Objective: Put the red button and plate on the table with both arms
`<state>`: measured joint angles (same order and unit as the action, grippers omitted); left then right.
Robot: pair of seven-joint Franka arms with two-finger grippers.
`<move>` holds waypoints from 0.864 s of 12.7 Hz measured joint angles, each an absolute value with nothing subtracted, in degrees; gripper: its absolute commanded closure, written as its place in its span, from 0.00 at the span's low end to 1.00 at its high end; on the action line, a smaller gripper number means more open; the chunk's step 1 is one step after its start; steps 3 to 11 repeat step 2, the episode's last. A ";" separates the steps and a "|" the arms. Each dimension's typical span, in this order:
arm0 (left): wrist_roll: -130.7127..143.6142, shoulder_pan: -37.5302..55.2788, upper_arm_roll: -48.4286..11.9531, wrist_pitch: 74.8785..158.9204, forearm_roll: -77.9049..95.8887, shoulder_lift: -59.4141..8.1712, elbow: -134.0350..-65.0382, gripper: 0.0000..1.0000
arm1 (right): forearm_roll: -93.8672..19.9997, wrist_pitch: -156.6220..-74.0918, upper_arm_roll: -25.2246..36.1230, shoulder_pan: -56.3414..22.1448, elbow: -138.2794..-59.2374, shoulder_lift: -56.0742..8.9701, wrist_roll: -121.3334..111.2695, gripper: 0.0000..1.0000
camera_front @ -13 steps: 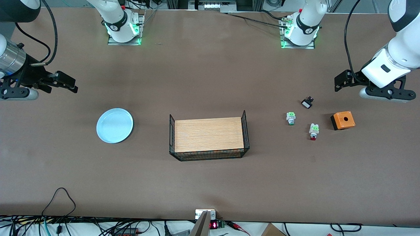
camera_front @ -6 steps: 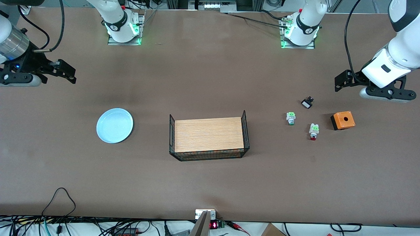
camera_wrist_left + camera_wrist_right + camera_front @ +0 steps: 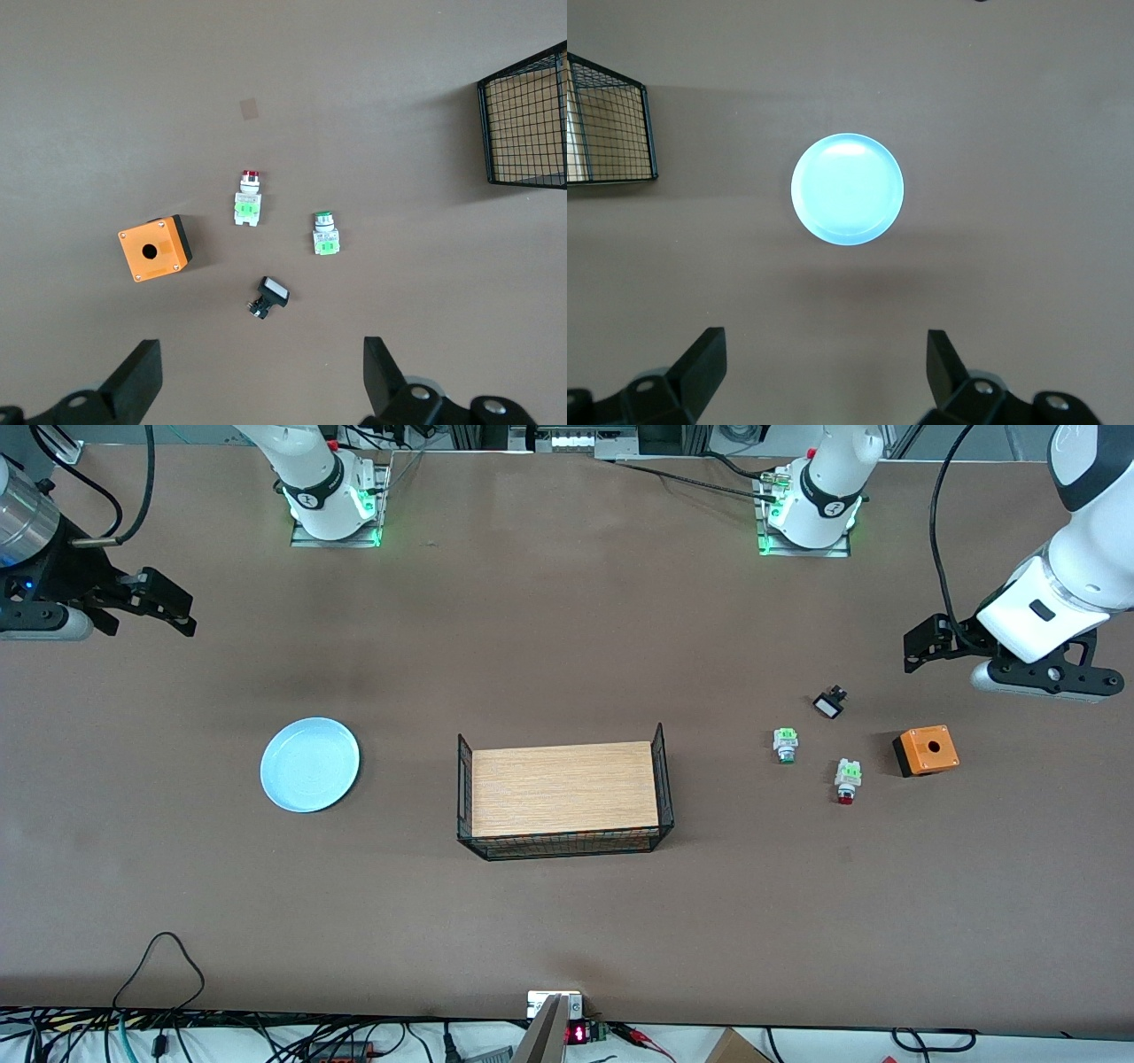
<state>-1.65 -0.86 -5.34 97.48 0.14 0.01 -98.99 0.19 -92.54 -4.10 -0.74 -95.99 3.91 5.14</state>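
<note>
The red button (image 3: 846, 783) lies on the brown table (image 3: 567, 646) toward the left arm's end; it also shows in the left wrist view (image 3: 248, 199). The pale blue plate (image 3: 310, 764) lies flat on the table toward the right arm's end, and shows in the right wrist view (image 3: 847, 189). My left gripper (image 3: 921, 646) is open and empty over bare table beside the buttons; its wrist view (image 3: 263, 390) shows the jaws wide apart. My right gripper (image 3: 173, 607) is open and empty over bare table at its end, apart from the plate, jaws wide (image 3: 824, 381).
A wood-floored black wire basket (image 3: 563, 790) stands mid-table. A green-capped button (image 3: 785, 744), a small black-and-white switch (image 3: 829, 704) and an orange box (image 3: 926, 750) lie near the red button. Cables lie along the table's front edge.
My right gripper has risen and drawn away from the plate toward the robots' side of the table. The left arm, the plate and the buttons have not moved.
</note>
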 measured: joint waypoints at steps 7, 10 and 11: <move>-1.65 -0.86 -5.34 97.48 0.14 0.01 -99.00 0.00 | 0.16 -92.22 -4.28 -0.75 -96.17 3.82 5.14 0.00; -1.65 -0.86 -5.34 97.48 0.14 0.01 -99.00 0.00 | 0.16 -92.22 -4.28 -0.75 -96.17 3.82 5.14 0.00; -1.65 -0.86 -5.34 97.48 0.14 0.01 -99.00 0.00 | 0.16 -92.22 -4.28 -0.75 -96.17 3.82 5.14 0.00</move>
